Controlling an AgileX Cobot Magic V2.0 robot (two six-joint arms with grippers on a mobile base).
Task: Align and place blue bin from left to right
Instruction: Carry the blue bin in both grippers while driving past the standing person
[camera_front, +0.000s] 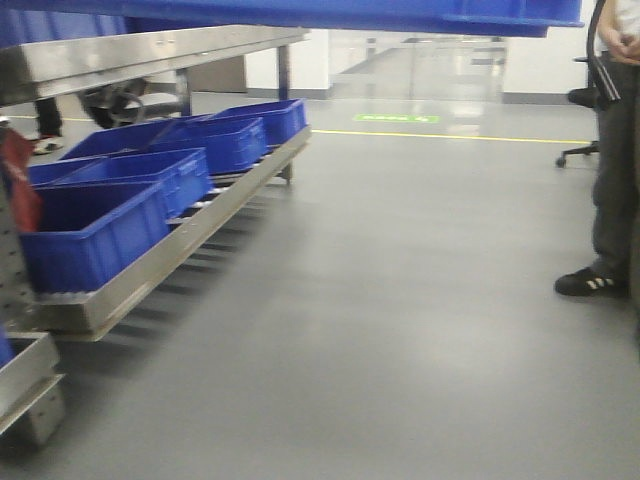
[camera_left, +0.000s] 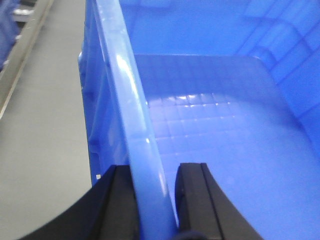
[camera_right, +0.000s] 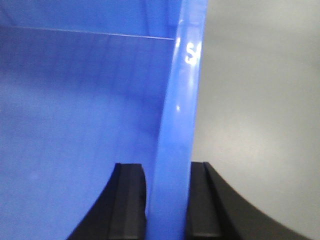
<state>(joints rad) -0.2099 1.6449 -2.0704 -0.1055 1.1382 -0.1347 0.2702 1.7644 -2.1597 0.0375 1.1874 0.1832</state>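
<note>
Left tool (camera_left: 152, 200) clamps one rim of the blue bin (camera_left: 210, 130) between black fingers (camera_left: 117, 205); right tool (camera_right: 167, 200) pinches the opposite rim, grey floor (camera_right: 260, 100) beyond it.

Premises present as a factory or warehouse floor. A long metal roller rack (camera_front: 190, 240) carries a row of blue bins (camera_front: 95, 235) along its edge. The sealed grey floor (camera_front: 400, 300) bears a yellow lane line (camera_front: 450, 137) and a green marking (camera_front: 396, 119).
</note>
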